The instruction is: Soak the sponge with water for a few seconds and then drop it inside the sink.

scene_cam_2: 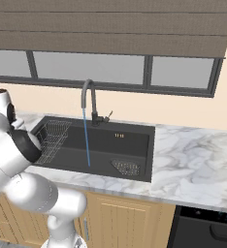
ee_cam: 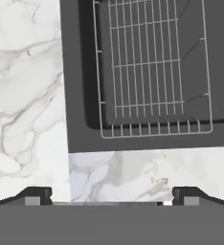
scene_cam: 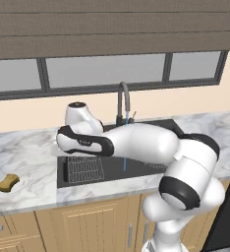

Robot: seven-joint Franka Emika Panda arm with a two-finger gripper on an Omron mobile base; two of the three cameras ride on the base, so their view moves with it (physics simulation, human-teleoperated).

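The mustard-yellow sponge (scene_cam: 9,182) lies on the marble counter, well to the left of the black sink (scene_cam: 61,178). A thin blue stream of water (scene_cam_2: 87,140) falls from the dark gooseneck faucet (scene_cam_2: 89,99) into the sink (scene_cam_2: 130,145). My arm reaches left across the basin. In the hand view my gripper (ee_cam: 113,196) is open, with nothing between its widely spread fingertips (ee_cam: 37,195). It hovers over the sink's corner rim (ee_cam: 78,95), beside the wire rack (ee_cam: 152,72), and is apart from the sponge.
Marble counter (ee_cam: 28,95) flanks the sink on both sides. The wire rack (scene_cam_2: 52,138) sits in the basin's left part and a mesh strainer (scene_cam_2: 126,167) at its right front. A dark dishwasher (scene_cam_2: 207,227) lies at the lower right. A window runs behind the faucet.
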